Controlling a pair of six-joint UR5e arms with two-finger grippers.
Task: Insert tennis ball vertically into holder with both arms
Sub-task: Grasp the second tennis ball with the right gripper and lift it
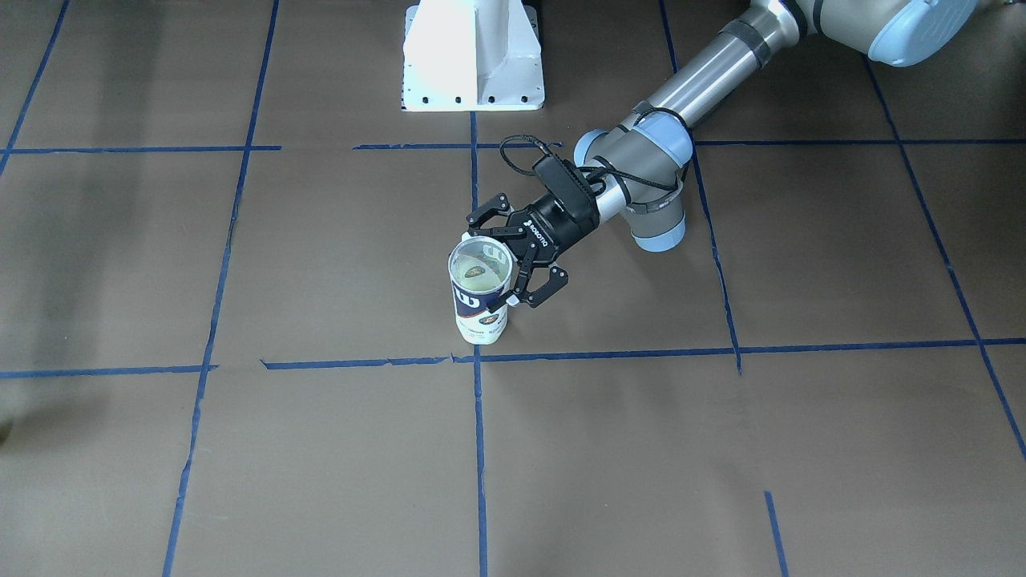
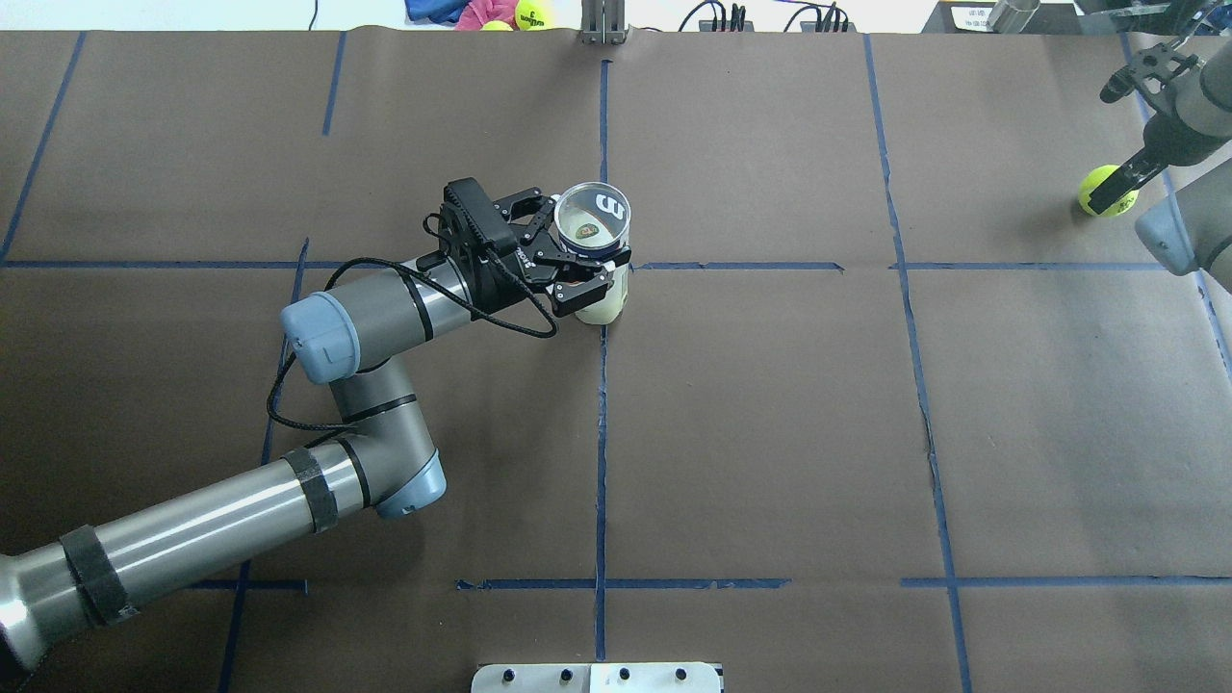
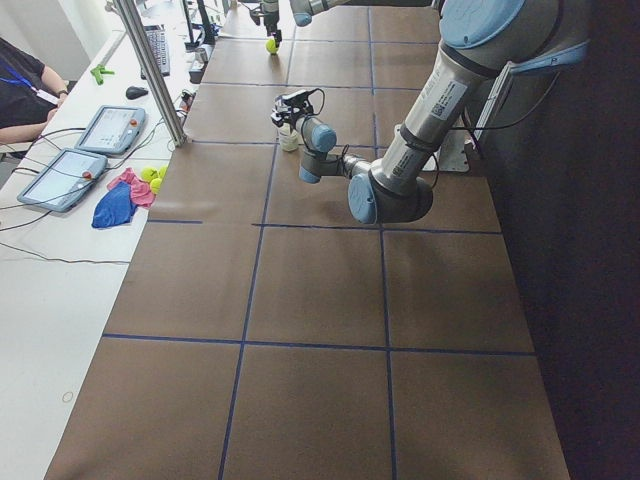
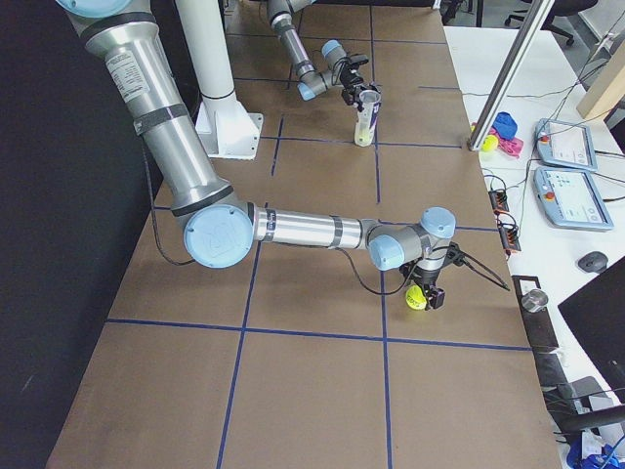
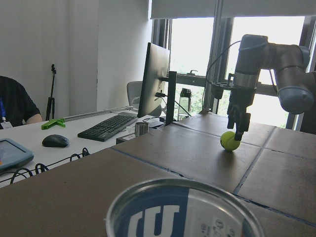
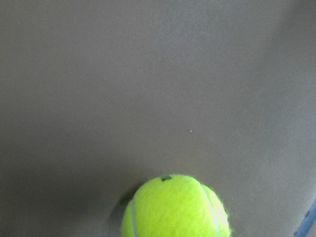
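Brown paper tabletop [image 2: 770, 433], gridded in blue tape: the holder [image 1: 479, 316] stands upright, mouth up, white "W" on its navy label, clasped by the "ROBOTIQ"-marked left claw [image 1: 505, 268]. Well apart, the right claw [image 2: 1124, 180] meets the tennis ball [image 2: 1105, 191], grip unclear.

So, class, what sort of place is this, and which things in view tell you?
Most likely a robotics lab: two robot arms work at a table gridded with blue tape, the left gripper around a tennis-ball can, and a side desk holds control tablets, a keyboard and monitor.
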